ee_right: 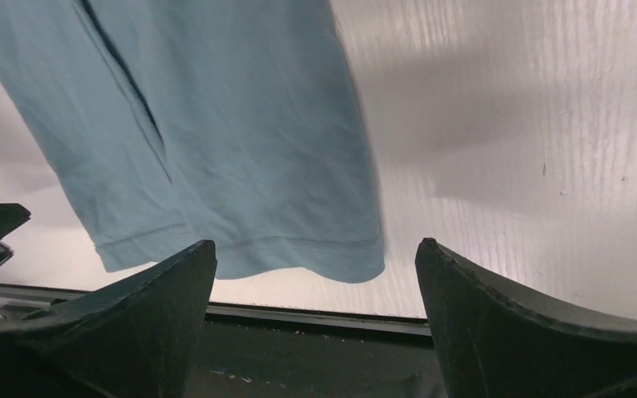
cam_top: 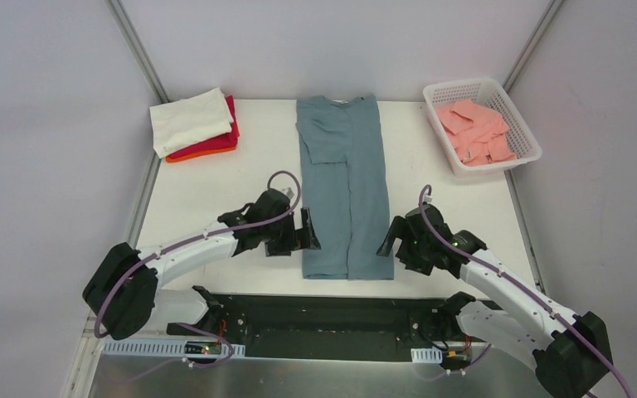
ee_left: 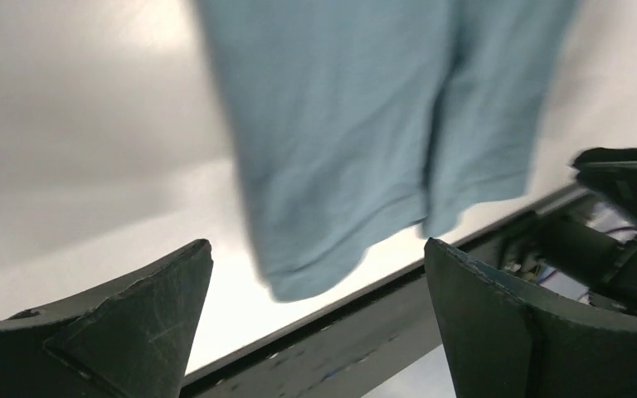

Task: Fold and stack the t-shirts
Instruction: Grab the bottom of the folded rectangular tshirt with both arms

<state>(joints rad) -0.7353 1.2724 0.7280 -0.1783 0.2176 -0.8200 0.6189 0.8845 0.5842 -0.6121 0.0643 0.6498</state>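
Note:
The slate blue-grey t-shirt (cam_top: 345, 184) lies on the table, folded lengthwise into a long strip with both sides turned in, collar at the far end and hem near the front edge. My left gripper (cam_top: 305, 230) is open and empty just left of the strip's lower part. My right gripper (cam_top: 390, 238) is open and empty just right of it. The left wrist view shows the shirt (ee_left: 357, 133) with its hem corner between the open jaws. The right wrist view shows the hem (ee_right: 240, 249) ahead of the open jaws.
A stack of folded shirts, cream-white (cam_top: 189, 120) on red (cam_top: 220, 143) and orange, sits at the far left. A white lattice basket (cam_top: 521, 133) with salmon-pink shirts (cam_top: 474, 131) stands at the far right. The table's dark front edge (cam_top: 332, 303) runs below the hem.

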